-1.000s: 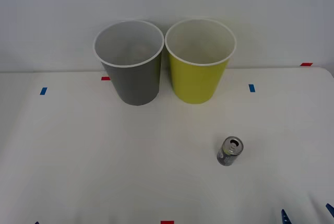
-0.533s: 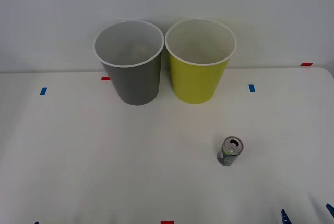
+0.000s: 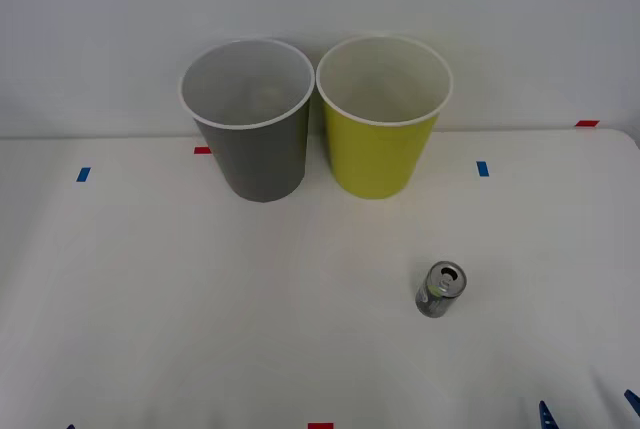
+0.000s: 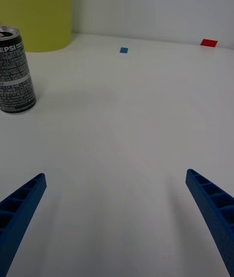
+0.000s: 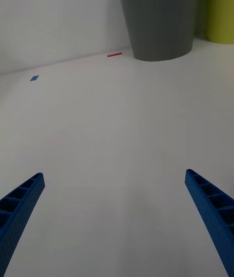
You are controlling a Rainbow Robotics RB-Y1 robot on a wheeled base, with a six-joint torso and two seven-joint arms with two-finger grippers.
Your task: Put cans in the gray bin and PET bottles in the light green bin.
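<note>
The can (image 3: 439, 290) stands upright on the white table, right of centre, with its pull-tab top showing. In the right wrist view the can (image 4: 16, 71) has a dark patterned side and sits ahead of my right gripper (image 4: 117, 218), off to one side; the gripper is open and holds nothing. The gray bin (image 3: 250, 129) and the light green bin (image 3: 382, 124) stand side by side at the back. My left gripper (image 5: 114, 218) is open low over bare table, facing the gray bin (image 5: 158, 9). The right fingertips (image 3: 545, 414) show at the front edge.
Small blue tape marks (image 3: 83, 174) (image 3: 483, 168) and red ones (image 3: 587, 123) (image 3: 320, 426) lie on the table. The wall rises right behind the bins. A wide stretch of white tabletop lies between the grippers and the bins.
</note>
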